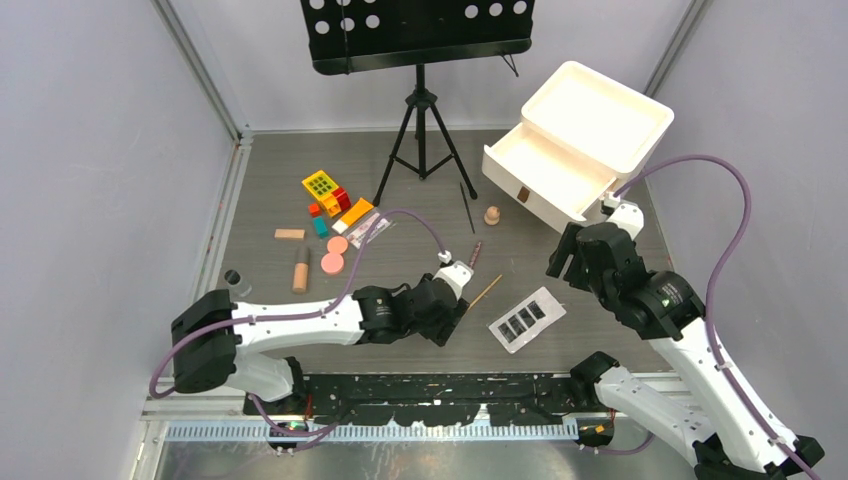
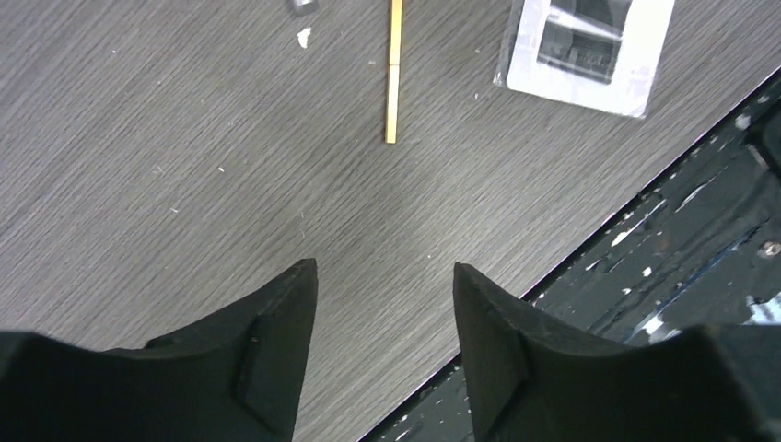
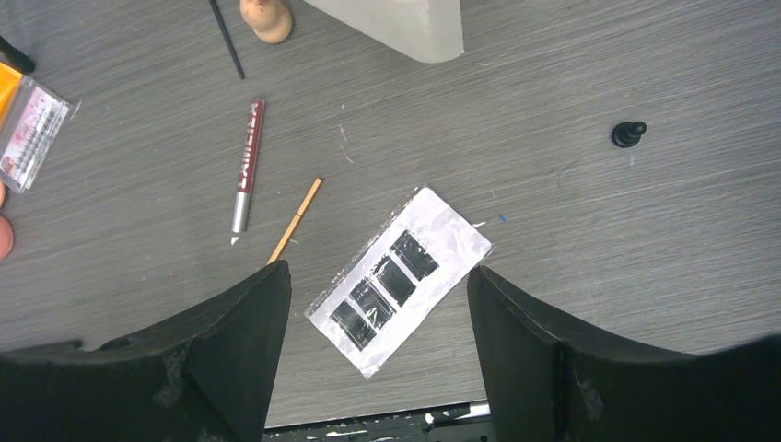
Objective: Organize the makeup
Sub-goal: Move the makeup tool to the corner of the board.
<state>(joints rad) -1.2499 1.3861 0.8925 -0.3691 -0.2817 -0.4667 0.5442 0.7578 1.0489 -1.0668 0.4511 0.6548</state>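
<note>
Now we are holding our left gripper (image 2: 385, 276) open and empty over the bench (image 2: 184, 138) near its front edge, while our right gripper (image 3: 378, 270) is hanging open above the white palette (image 3: 398, 279), beside a gold pencil (image 3: 295, 221).

Grey wood-grain table (image 1: 270, 180) — on it white palette (image 1: 527, 319), yellow pencil (image 1: 485, 292), maroon pencil (image 1: 475, 253), pink compacts (image 1: 332, 263), toy blocks (image 1: 320, 185), drawer box (image 1: 575, 140).

1. Left arm (image 1: 300, 325), lower left of frame: white shells, black joints, small dark screws along the link.
2. Right arm (image 1: 690, 370), lower right: same white-and-black build.
3. Purple cables (image 1: 746, 205) trail from both wrists.
4. Fingers (image 2: 276, 350): matte black wedges.
</note>
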